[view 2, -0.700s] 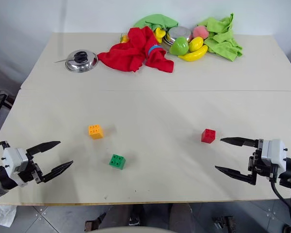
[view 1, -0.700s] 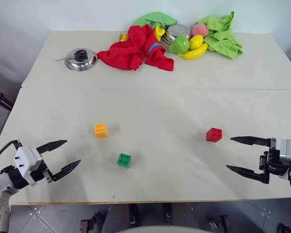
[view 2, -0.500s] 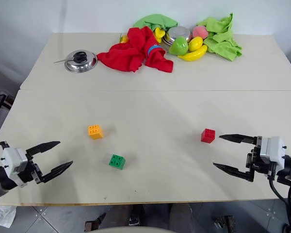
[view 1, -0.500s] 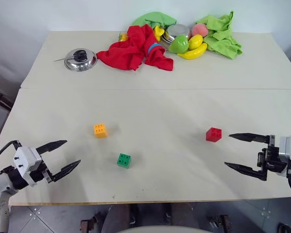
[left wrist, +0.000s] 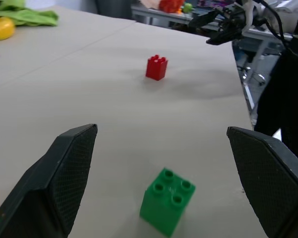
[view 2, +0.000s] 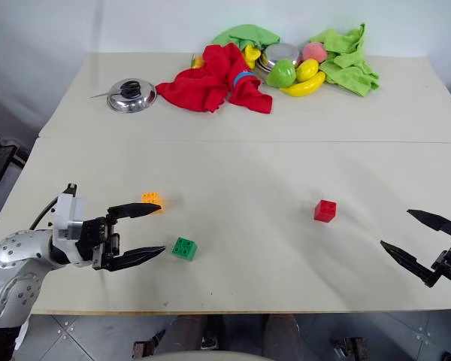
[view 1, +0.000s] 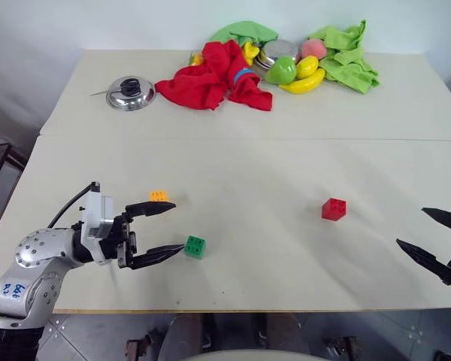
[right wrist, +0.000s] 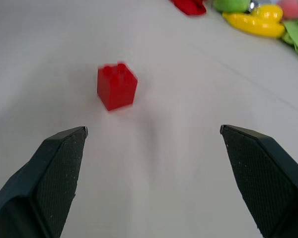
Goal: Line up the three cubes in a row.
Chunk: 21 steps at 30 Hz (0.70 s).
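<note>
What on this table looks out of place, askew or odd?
Nothing is damaged or spilled. The three cubes are scattered, not in a row: orange cube and green cube on the left, red cube far to the right. A lid lies alone, apart from the pile of cloths and fruit.

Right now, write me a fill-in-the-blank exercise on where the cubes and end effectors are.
1. The left end effector is open, nearest the ____ cube.
2. The red cube lies nearest the ____ end effector.
3. The orange-yellow cube sits partly behind the upper finger of the ____ end effector.
4. The banana lies at the ____ end of the table.

Missing words: green; right; left; far
</note>
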Available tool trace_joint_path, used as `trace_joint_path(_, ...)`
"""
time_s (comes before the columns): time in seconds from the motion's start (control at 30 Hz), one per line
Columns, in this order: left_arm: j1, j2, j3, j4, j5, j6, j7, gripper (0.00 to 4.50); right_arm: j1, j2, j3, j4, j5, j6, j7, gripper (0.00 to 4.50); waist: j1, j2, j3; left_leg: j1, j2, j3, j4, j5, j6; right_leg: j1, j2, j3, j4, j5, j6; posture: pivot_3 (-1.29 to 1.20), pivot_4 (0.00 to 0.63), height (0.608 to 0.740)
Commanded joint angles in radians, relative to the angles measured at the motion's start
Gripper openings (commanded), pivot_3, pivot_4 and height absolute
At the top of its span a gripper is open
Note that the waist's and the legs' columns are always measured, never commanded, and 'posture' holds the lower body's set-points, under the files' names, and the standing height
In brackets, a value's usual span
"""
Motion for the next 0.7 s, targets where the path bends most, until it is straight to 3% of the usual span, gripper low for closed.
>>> trace_joint_path(0.03,-0.001,-0.01,-0.011,-0.01,0.016,-0.02,-0.024,4.44,-0.095,-0.083,0.12,-0.016,-0.076,0.048,0.007,4.5,-0.016,0.0,0.0,0.0,0.001,0.001,0.0,0.0,0.0,0.0,0.0,0.0,0.0,0.0,0.0,0.0,0.15,0.74)
trace_joint_path(0.27,0.003,-0.02,-0.017,-0.018,0.038,-0.037,-0.039,4.44,-0.45,-0.091,0.399,0.111,-0.194,0.149,0.031,4.5,-0.019,0.0,0.0,-0.002,0.002,0.002,0.003,0.001,-0.001,-0.005,-0.001,0.001,0.006,0.0,-0.001,0.0,0.15,0.74)
trace_joint_path(0.47,0.015,-0.03,-0.016,-0.049,0.044,-0.031,-0.015,4.44,-0.631,-0.059,0.543,0.323,-0.29,0.098,0.081,4.5,0.001,0.0,0.001,-0.004,0.0,-0.001,0.003,0.001,0.0,-0.004,-0.002,0.0,0.005,0.0,-0.001,0.0,0.15,0.74)
trace_joint_path(0.6,0.037,-0.03,-0.006,-0.071,0.043,-0.03,0.002,4.5,-0.703,-0.03,0.572,0.42,-0.307,0.061,0.113,3.65,0.001,0.001,0.001,-0.005,0.0,-0.001,0.003,0.001,0.0,-0.004,-0.002,-0.001,0.004,0.0,-0.001,0.0,0.15,0.74)
trace_joint_path(0.7,0.05,-0.027,0.004,-0.076,0.043,-0.031,0.011,4.5,-0.73,-0.017,0.582,0.458,-0.308,0.029,0.147,2.66,0.001,0.001,0.001,-0.005,0.0,-0.001,0.003,0.001,0.0,-0.004,-0.002,-0.001,0.004,0.0,-0.001,0.0,0.15,0.74)
